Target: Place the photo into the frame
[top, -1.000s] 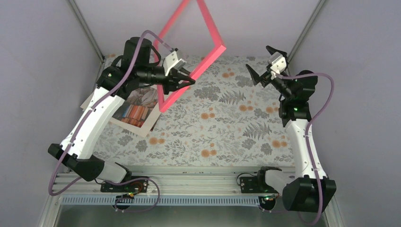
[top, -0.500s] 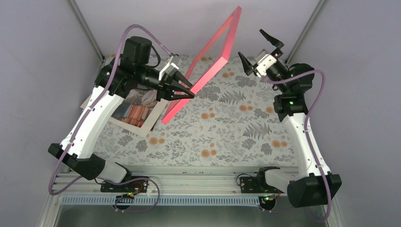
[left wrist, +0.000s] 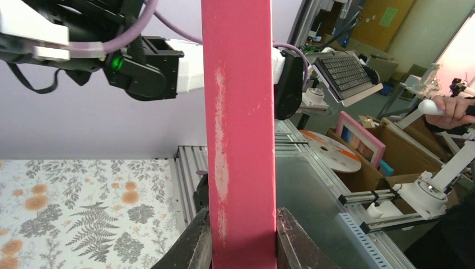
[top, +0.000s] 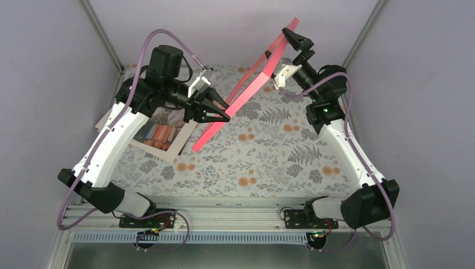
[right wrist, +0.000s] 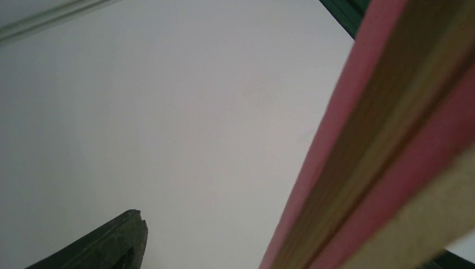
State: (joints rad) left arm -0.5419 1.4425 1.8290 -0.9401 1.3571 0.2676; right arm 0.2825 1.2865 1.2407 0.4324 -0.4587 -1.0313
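Observation:
The pink frame [top: 246, 87] hangs tilted in the air, edge-on to the top camera, running from low near the table's middle up toward the back wall. My left gripper [top: 221, 112] is shut on its lower part; in the left wrist view both fingers press the sides of the frame's edge [left wrist: 238, 112] at the gripper [left wrist: 242, 224]. My right gripper [top: 281, 46] is open, its fingers on either side of the frame's upper end. One right finger [right wrist: 120, 241] stands apart from the frame [right wrist: 386, 145]. The photo [top: 162, 131] lies face up on the table under the left arm.
A floral cloth [top: 263, 157] covers the table. The photo's pale corner [top: 104, 119] pokes out left of the left arm. Purple walls and corner posts [top: 101, 33] close in the back and sides. An aluminium rail [top: 224, 216] runs along the near edge.
The left arm has turned the frame from face-on to edge-on. The right gripper has swung left and up from the table's right to the frame's upper end, its jaws narrowing slightly.

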